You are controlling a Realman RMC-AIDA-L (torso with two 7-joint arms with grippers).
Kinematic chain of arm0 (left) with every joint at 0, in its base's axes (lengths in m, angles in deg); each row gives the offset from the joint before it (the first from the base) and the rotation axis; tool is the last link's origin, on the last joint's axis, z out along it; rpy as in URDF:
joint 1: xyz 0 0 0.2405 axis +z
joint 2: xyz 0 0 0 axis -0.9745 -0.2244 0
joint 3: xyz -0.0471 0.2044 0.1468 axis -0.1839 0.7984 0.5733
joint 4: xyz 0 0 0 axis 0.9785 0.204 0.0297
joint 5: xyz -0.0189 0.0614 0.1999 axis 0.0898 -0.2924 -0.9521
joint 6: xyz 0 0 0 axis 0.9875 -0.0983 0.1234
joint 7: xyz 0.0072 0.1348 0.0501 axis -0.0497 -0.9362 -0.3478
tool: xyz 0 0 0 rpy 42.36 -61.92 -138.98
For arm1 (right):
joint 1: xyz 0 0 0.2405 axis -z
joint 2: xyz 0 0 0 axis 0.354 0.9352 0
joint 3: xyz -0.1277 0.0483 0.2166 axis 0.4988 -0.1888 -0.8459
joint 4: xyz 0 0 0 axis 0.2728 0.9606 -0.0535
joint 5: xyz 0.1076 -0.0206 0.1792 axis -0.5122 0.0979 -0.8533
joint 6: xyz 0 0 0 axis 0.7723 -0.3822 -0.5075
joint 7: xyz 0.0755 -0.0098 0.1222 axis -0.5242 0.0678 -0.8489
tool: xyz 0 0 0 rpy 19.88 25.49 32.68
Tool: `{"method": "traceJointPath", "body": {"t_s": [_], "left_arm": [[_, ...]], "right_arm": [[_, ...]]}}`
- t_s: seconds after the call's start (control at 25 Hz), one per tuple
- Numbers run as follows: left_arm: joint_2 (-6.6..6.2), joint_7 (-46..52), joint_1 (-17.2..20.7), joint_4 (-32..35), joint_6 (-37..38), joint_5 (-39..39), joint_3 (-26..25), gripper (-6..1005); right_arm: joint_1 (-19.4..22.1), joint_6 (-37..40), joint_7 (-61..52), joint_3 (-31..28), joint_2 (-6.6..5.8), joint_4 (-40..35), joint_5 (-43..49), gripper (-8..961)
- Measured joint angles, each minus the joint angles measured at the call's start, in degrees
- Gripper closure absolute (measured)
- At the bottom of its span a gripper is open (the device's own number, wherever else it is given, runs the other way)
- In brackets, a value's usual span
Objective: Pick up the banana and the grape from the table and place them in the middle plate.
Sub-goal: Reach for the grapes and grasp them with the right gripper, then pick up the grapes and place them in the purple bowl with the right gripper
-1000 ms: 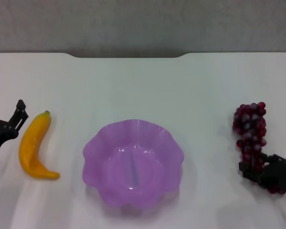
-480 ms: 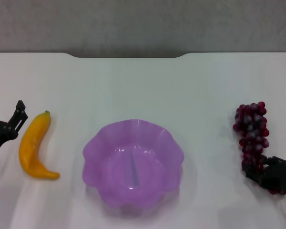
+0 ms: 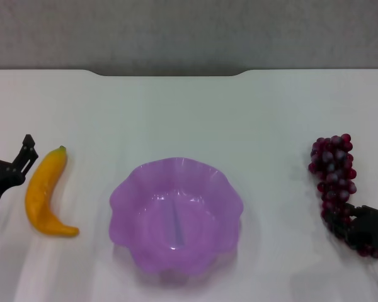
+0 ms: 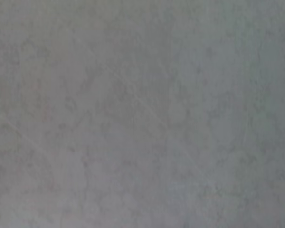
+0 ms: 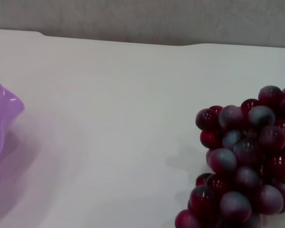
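Observation:
The banana point(image 3: 45, 192) lies on the white table point(image 3: 189, 113) at the left, green stem tip pointing away from me. My left gripper point(image 3: 6, 151) is open just to the left of it, not touching, with one finger point(image 3: 28, 150) beside the stem end. The grape point(image 3: 334, 173) lies at the right, and it fills the corner of the right wrist view point(image 5: 242, 161). My right gripper point(image 3: 351, 228) sits at the near end of the bunch, in contact with it. The purple middle plate point(image 3: 123, 201) stands empty between them. The left wrist view shows only bare surface.
The table's notched far edge point(image 3: 170, 73) runs along the back, with a grey wall behind it. The plate's rim point(image 5: 4, 109) shows at the side of the right wrist view.
My right gripper has shifted to the right, and the grape bunch has slid slightly right with it. The left gripper and the banana have hardly moved.

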Motion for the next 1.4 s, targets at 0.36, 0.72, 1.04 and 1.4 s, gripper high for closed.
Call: {"method": "traceJointPath", "body": {"t_s": [0.36,0.72,1.04,1.4], "left_arm": [[0.0,-0.03,-0.13,0.0,-0.11,0.0,0.0,121],[0.0,-0.09,-0.15,0.0,-0.1,0.0,0.0,122],[0.0,-0.09,-0.01,0.0,0.12,0.0,0.0,121],[-0.09,-0.09,0.11,0.0,0.34,0.0,0.0,121]], "right_arm": [[-0.37,-2.09,-0.14,-0.36,0.0,-0.6,-0.15,493],[-0.42,-1.65,-0.2,-1.65,0.0,-1.41,-0.23,541],[-0.57,-1.24,-3.06,-1.74,-0.05,-2.51,-0.18,613],[-0.33,3.8,-3.98,-1.74,-0.06,-3.57,-0.25,653]]}}
